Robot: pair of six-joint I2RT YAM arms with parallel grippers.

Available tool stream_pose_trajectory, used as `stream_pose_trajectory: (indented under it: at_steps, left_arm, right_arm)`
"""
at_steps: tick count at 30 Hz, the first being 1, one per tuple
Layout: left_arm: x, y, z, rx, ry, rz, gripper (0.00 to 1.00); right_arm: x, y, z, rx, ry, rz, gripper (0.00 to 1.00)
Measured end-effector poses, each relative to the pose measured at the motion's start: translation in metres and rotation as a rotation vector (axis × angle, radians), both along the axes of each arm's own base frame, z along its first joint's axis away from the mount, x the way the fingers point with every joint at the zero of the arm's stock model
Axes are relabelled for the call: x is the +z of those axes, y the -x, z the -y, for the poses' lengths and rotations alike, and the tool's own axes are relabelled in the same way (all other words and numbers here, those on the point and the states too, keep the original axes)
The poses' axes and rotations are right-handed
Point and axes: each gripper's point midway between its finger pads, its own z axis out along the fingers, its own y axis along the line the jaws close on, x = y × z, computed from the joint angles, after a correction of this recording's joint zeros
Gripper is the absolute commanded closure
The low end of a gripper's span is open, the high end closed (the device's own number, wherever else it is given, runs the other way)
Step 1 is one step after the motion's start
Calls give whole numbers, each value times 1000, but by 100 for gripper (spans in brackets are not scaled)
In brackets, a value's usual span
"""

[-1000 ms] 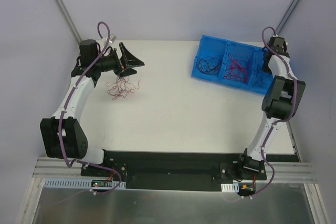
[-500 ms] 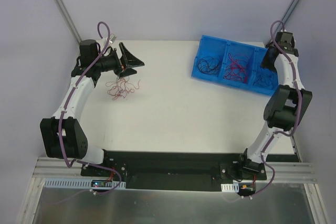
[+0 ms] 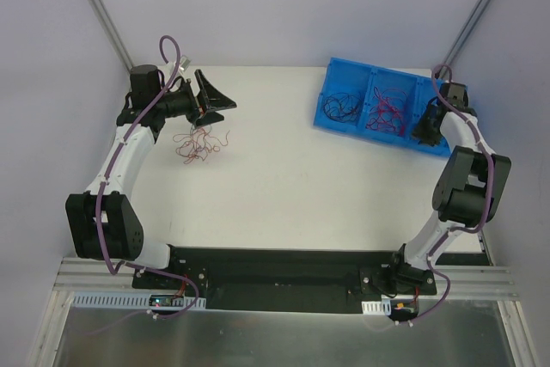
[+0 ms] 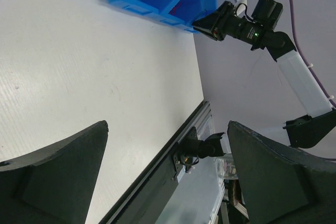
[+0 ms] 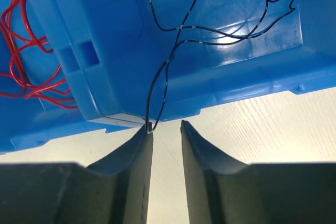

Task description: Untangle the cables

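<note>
Black cable (image 5: 169, 60) touching right tool (image 5: 166, 125), blue bin (image 5: 105, 77)

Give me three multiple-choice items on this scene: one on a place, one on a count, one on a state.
1. Where on the table does the loose red tangle of cables lie?
A. In its middle
B. At the far left, beside the left gripper
C. At its near right corner

2. How many compartments does the blue bin show?
A. Two
B. Five
C. Three

3. What state is the left gripper in?
A. Open, nothing between its fingers
B. Shut on a cable
C. Shut on nothing

Answers:
1 B: the top view shows the tangle right beside that gripper.
2 C: two dividers split the bin into three.
3 A: the left wrist view shows its fingers wide apart with only table between them.
</note>
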Motion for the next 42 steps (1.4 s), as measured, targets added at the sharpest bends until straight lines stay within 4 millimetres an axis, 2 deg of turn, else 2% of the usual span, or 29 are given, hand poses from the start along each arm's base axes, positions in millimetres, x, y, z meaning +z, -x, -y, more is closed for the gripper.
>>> stream_pose_trajectory:
  at_steps: [2, 7, 9, 12, 13, 15, 17, 20, 22, 24, 26, 29, 31, 33, 35, 38, 41, 42]
  left_arm:
    - [0, 0, 0, 0, 0, 0, 4]
    - [0, 0, 0, 0, 0, 1, 4]
    - [0, 0, 0, 0, 0, 0, 4]
    - [0, 0, 0, 0, 0, 1, 4]
    - [0, 0, 0, 0, 0, 1, 4]
    - [0, 0, 0, 0, 0, 0, 4]
    - [0, 0, 0, 0, -1, 1, 4]
    - [-2, -1, -1, 6, -5, -2, 4]
    - [-7, -3, -1, 7, -7, -12, 5]
    - [-16, -7, -3, 16, -14, -30, 7]
    - [-29, -14, -8, 39, -29, -57, 8]
    - [-58, -27, -25, 112, -79, -114, 9]
    - [-81, -36, -42, 180, -152, -152, 8]
    - [-103, -39, -58, 243, -242, -190, 8]
    - [-119, -38, -71, 290, -330, -217, 8]
    - [-138, -33, -88, 339, -445, -258, 13]
    - [-154, -27, -101, 363, -541, -291, 14]
    - [-159, -26, -105, 369, -572, -297, 16]
  right_arm:
    - [-1, -3, 2, 0, 8, -1, 80]
    - [10, -13, 15, -16, 71, 25, 84]
    - [21, -23, 24, -18, 113, 47, 87]
    - [43, -51, 40, -24, 179, 98, 87]
    - [50, -61, 44, -24, 193, 116, 85]
    - [59, -78, 51, -24, 210, 137, 68]
    - [66, -91, 54, -33, 215, 151, 58]
    - [66, -90, 48, -47, 206, 142, 48]
    - [64, -83, 36, -52, 199, 145, 45]
    - [60, -66, 7, -26, 182, 147, 43]
    - [59, -46, -41, 44, 159, 186, 42]
    - [71, -22, -134, 216, 114, 296, 42]
    - [80, -10, -207, 369, 71, 396, 42]
    - [78, 5, -276, 520, 8, 465, 42]
    - [66, 18, -320, 625, -29, 473, 41]
    - [33, 36, -374, 759, -62, 468, 41]
    - [-10, 65, -408, 889, -114, 391, 41]
    - [-19, 70, -414, 913, -128, 372, 41]
